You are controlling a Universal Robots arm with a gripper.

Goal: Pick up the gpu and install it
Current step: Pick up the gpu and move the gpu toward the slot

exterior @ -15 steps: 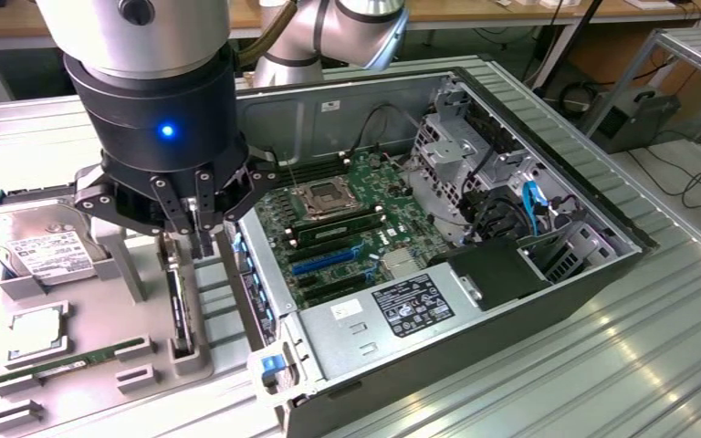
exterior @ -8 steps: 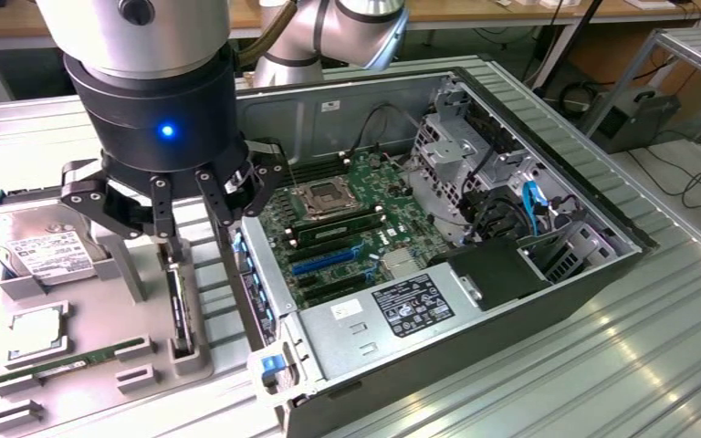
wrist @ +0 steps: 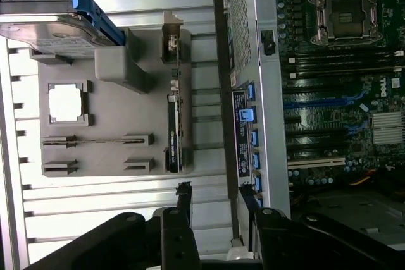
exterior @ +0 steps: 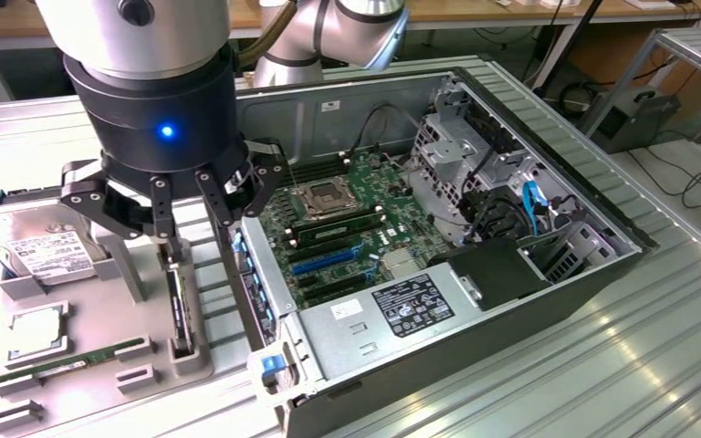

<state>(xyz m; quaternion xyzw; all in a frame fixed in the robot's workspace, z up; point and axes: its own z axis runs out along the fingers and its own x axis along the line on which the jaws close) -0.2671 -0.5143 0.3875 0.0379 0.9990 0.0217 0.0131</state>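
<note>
The gpu (exterior: 180, 308) is a slim black card standing on edge in a slot of the grey holder (exterior: 95, 301), to the exterior view's left of the computer case. In the wrist view the gpu (wrist: 174, 140) appears edge-on, with its silver end bracket (wrist: 172, 43) at the far end. My gripper (exterior: 196, 233) hangs just above the card's upper edge, open, with nothing between its black fingers (exterior: 163, 214). Seen from the wrist, the gripper (wrist: 214, 197) stands apart from the card, offset toward the case wall.
The open computer case (exterior: 570, 155) lies on its side with the motherboard (exterior: 344, 233) and its blue expansion slots (exterior: 326, 263) exposed. The holder also carries a silver hard drive (exterior: 40, 248), a processor chip (exterior: 36, 325) and a green RAM stick (exterior: 70, 361).
</note>
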